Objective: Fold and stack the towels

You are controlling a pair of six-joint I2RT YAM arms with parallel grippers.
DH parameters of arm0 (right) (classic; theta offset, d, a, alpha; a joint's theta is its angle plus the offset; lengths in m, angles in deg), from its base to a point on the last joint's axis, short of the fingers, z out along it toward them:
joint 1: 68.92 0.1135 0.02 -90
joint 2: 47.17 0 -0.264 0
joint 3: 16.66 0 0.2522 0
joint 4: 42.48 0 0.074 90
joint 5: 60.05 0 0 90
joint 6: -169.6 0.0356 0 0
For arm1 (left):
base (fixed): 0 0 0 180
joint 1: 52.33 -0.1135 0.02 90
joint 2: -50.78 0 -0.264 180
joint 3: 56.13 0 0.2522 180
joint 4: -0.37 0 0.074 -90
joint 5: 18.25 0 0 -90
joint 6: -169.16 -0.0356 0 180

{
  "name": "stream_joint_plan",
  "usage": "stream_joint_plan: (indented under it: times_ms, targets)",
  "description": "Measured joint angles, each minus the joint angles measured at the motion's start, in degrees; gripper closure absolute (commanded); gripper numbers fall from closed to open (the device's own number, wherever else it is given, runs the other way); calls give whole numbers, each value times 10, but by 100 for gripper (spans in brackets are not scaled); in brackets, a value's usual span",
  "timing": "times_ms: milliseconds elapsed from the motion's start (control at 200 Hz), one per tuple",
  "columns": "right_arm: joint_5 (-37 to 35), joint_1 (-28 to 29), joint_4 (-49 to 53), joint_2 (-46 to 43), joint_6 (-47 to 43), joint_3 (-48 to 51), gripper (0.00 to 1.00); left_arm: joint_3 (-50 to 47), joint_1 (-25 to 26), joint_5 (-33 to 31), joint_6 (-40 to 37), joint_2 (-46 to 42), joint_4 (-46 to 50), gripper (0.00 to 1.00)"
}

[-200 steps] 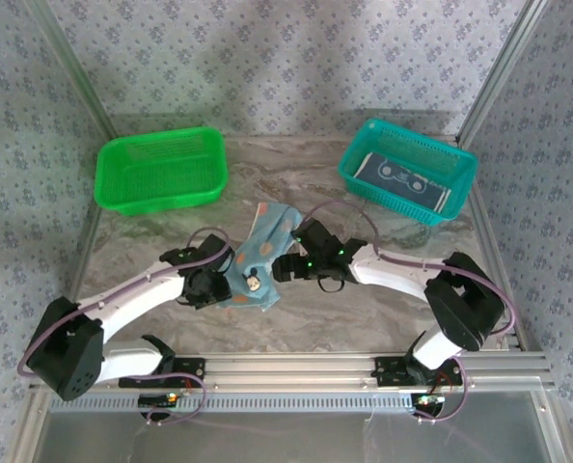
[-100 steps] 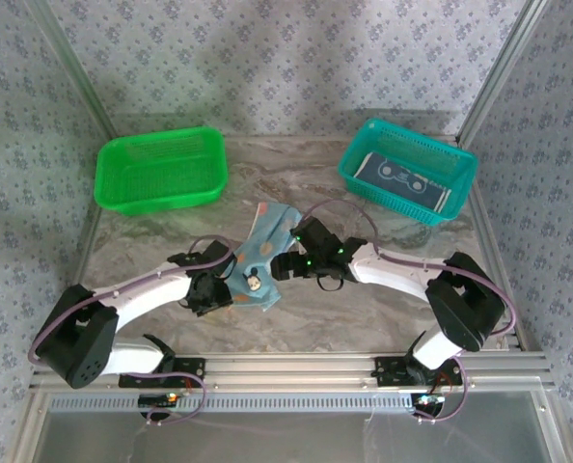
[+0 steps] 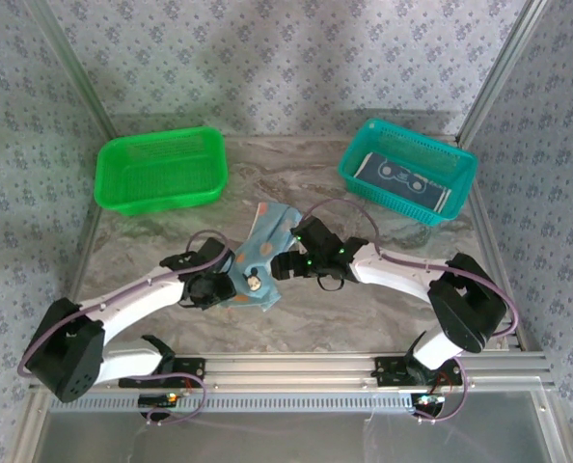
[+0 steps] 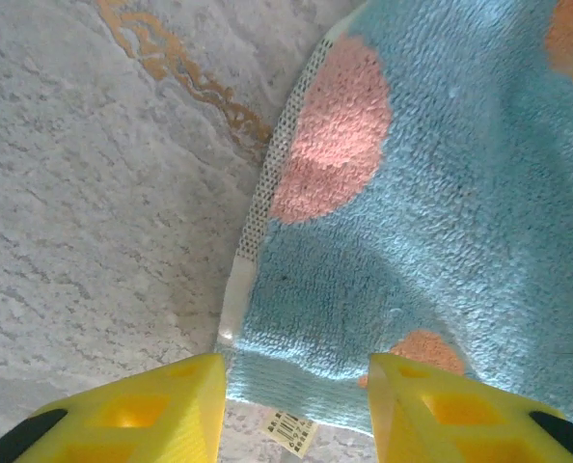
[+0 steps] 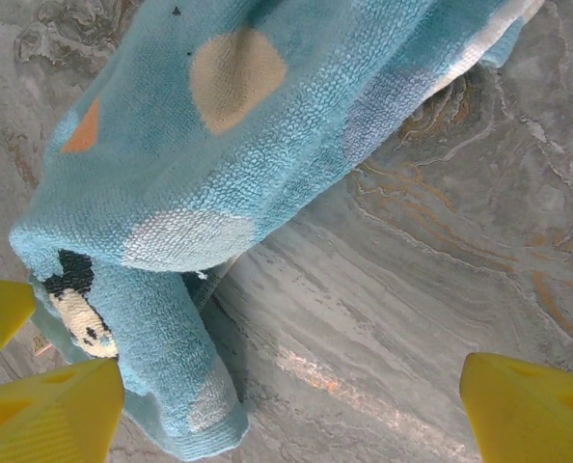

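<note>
Near the arms, the left gripper (image 4: pixel 296 410) holds its yellow fingers part-way apart astride the hem of the crumpled light-blue terry towel (image 3: pixel 262 249) with orange patches. The right gripper (image 5: pixel 286 405) gapes wide over its other side, gripping nothing. The towel lies mid-table on the grey marbled tabletop (image 3: pixel 364 299); beyond it a green plastic basket (image 3: pixel 156 196) sits far left and a teal plastic basket (image 3: pixel 414 138) far right, a folded dark-blue towel (image 3: pixel 402 180) inside.
</note>
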Motion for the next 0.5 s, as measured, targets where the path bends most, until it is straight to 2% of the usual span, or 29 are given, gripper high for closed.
stream_joint_plan:
  times_ms: [185, 300, 320, 365, 385, 500]
  targets:
    - [0, 0, 0, 0, 0, 0, 8, 0, 0, 0, 0, 45, 4, 56]
    - [0, 0, 2, 0, 0, 0, 7, 1, 3, -7, 2, 55, 7, 62]
    - [0, 0, 2, 0, 0, 0, 7, 1, 4, -7, 2, 55, 8, 68]
    - [-1, 0, 2, 0, 0, 0, 7, 1, 6, -14, 4, 58, 11, 93]
    - [-1, 0, 2, 0, 0, 0, 7, 2, 6, -17, 4, 58, 16, 100]
    - [-2, 0, 2, 0, 0, 0, 7, 13, 7, -33, 3, 63, 41, 100]
